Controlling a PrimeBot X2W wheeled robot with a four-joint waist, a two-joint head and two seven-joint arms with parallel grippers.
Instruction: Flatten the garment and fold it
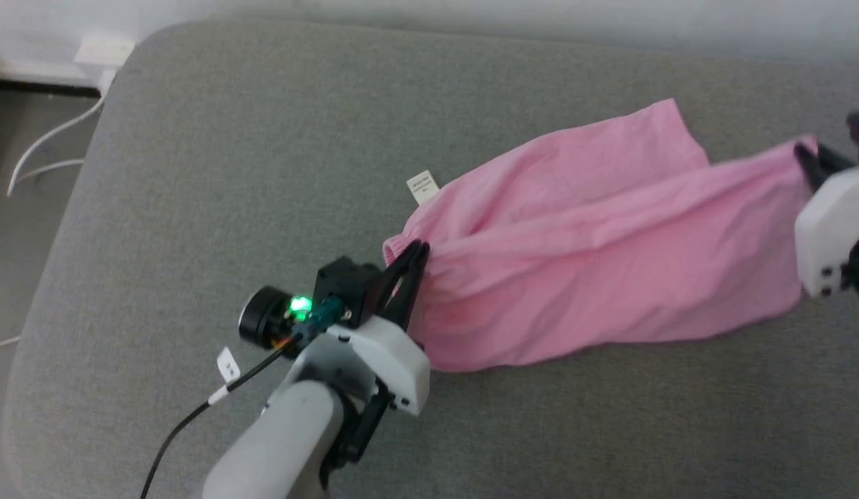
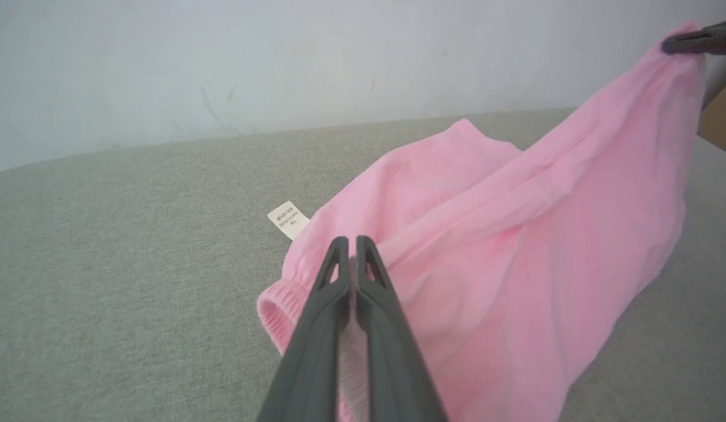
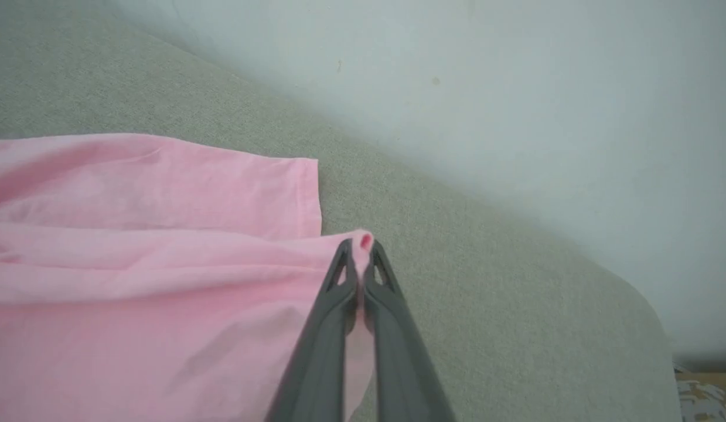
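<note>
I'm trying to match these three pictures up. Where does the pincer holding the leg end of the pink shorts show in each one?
Head view: the right gripper is at the right edge, shut on the garment.
Left wrist view: the right gripper is in the top right corner, pinching the cloth's raised corner.
Right wrist view: the right gripper is at bottom middle.
Shared landmark: the grey cushion under the garment.
</note>
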